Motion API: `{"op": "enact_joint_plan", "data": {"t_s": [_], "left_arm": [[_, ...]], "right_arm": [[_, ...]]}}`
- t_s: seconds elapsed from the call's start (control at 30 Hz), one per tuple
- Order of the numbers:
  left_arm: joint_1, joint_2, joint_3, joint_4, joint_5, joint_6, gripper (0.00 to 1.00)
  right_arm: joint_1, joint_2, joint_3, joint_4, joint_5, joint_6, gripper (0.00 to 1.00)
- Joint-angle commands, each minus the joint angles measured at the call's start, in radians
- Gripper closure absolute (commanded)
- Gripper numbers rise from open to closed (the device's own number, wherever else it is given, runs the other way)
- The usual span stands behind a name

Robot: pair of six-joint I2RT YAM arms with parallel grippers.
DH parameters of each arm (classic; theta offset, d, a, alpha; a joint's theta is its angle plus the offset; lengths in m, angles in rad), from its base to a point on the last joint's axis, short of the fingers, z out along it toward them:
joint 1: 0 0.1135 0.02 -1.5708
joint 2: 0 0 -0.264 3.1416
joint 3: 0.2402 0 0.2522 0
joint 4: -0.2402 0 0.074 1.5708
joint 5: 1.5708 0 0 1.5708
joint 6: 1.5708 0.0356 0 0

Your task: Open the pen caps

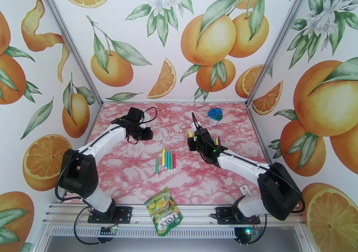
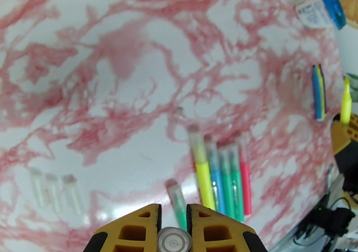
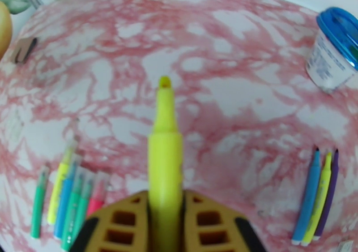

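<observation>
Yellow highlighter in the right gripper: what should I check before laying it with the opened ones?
1. Grip: right gripper shut on yellow highlighter: ok.
2. Tip bare, cap off: ok.
3. Drop spot: opened pens lie together, table bare beside them: ok.
4. Other arm: left gripper shut; holding the cap: cannot tell.
5. Job done: not ok, five capped pens remain.

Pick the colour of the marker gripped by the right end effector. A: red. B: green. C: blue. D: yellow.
D: in the right wrist view, the right end effector is shut on a yellow marker, whose bare, uncapped tip sticks out ahead of the fingers.
</observation>
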Motion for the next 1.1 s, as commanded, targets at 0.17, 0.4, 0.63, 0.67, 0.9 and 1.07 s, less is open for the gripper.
{"op": "enact_joint_plan", "data": {"t_s": [0.17,0.4,0.63,0.67,0.9,1.07], "left_arm": [[-0.014,0.005,0.011,-0.071,-0.112,0.044,1.00],[-0.017,0.044,-0.016,-0.072,-0.172,0.051,1.00],[-0.022,0.101,-0.030,-0.056,-0.192,0.055,1.00],[-0.021,0.109,-0.030,-0.059,-0.194,0.058,1.00],[-0.026,0.161,-0.023,-0.074,-0.241,0.072,1.00],[-0.031,0.195,-0.020,-0.079,-0.274,0.078,1.00]], "right_arm": [[-0.064,0.013,0.026,-0.116,0.104,0.115,1.00],[-0.122,0.058,0.040,-0.188,0.142,0.164,1.00],[-0.161,0.112,0.057,-0.229,0.142,0.194,1.00],[-0.164,0.118,0.058,-0.230,0.142,0.197,1.00],[-0.184,0.162,0.072,-0.235,0.135,0.222,1.00],[-0.189,0.196,0.090,-0.238,0.134,0.232,1.00]]}}
